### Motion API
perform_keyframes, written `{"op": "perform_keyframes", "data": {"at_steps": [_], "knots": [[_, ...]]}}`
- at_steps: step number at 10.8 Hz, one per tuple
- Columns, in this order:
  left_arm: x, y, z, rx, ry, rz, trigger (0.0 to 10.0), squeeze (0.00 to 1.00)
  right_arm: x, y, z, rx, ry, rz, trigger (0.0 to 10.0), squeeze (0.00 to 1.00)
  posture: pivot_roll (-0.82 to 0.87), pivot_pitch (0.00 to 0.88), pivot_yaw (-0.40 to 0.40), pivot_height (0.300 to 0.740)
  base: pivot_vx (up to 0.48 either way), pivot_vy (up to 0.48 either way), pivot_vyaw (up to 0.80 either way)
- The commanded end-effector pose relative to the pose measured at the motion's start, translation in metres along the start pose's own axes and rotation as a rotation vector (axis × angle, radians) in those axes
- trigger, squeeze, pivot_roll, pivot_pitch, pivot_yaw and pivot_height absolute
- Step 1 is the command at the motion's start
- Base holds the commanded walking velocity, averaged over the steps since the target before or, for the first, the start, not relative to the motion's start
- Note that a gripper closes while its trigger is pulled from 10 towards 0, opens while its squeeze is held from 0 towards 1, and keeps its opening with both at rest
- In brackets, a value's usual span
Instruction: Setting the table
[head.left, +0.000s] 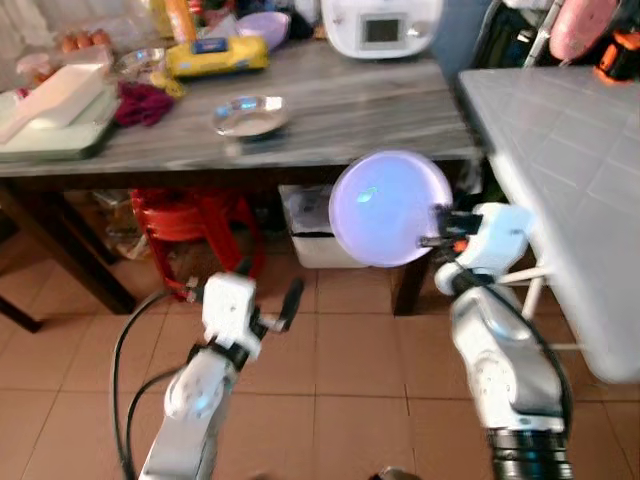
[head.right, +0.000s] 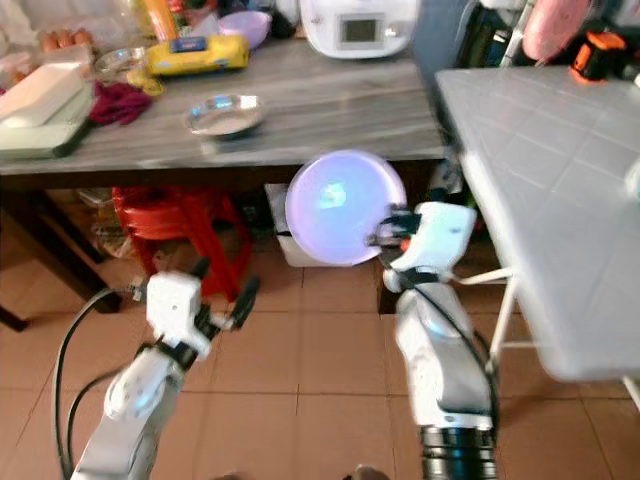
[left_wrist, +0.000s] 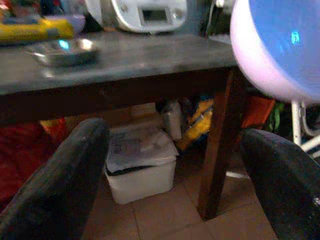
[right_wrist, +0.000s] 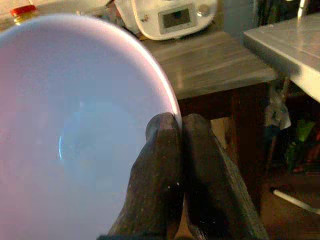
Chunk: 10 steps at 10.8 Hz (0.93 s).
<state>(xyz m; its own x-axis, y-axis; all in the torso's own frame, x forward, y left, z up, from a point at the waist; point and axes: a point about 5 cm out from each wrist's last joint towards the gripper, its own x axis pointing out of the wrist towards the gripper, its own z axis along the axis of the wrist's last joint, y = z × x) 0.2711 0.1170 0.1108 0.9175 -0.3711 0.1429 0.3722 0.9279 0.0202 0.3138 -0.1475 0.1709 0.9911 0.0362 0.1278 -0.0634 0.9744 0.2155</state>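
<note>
The right gripper (head.left: 440, 228) is clamped on the rim of a round pale lilac plastic bowl (head.left: 390, 208), which it holds in the air, face tilted up toward the head camera, in front of the near edge of the long grey wood-grain table (head.left: 350, 120); in the right wrist view both black fingers (right_wrist: 165, 165) pinch the bowl's edge with no gap between them. The left gripper (head.left: 268, 310) hangs low at about seven o'clock from the bowl, fingers spread wide and holding nothing. On the grey table, at ten o'clock from the bowl, sits a shallow round steel dish (head.left: 248, 115); a white electric cooker (head.left: 380, 25) stands at twelve o'clock and a yellow flat packet (head.left: 215, 55) at eleven. A pale grey tiled tabletop (head.left: 560, 150) lies at two o'clock. The step in hand looks to be carrying the bowl to a place setting. To do it well, level the bowl before lowering, since a rim pinch lets it swing; clear the table's edge first, set it flat on a bare patch away from the steel dish, then release.
</note>
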Motion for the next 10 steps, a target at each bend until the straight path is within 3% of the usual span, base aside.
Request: {"op": "perform_keyframes", "data": {"at_steps": [1, 7, 10], "knots": [[-0.0071, 0.0068, -0.0044, 0.014, 0.024, 0.015, 10.0, 0.0, 0.0019, 0.0115, 0.0026, 0.008, -0.016, 0.032, 10.0, 0.0, -0.03, 0.131, 0.053, 0.74, 0.0, 0.48, 0.0], [-0.0041, 0.0046, -0.0046, 0.02, 0.03, 0.001, 10.0, 0.0, 0.0021, 0.0094, 0.0004, 0.006, -0.021, 0.013, 10.0, 0.0, -0.03, 0.126, 0.066, 0.74, 0.0, 0.48, 0.0], [-0.0014, 0.005, -0.0012, 0.044, 0.006, 0.014, 10.0, 0.0, 0.0035, 0.0071, 0.001, -0.009, -0.024, 0.012, 10.0, 0.0, -0.04, 0.126, 0.058, 0.74, 0.0, 0.0, 0.0]]}}
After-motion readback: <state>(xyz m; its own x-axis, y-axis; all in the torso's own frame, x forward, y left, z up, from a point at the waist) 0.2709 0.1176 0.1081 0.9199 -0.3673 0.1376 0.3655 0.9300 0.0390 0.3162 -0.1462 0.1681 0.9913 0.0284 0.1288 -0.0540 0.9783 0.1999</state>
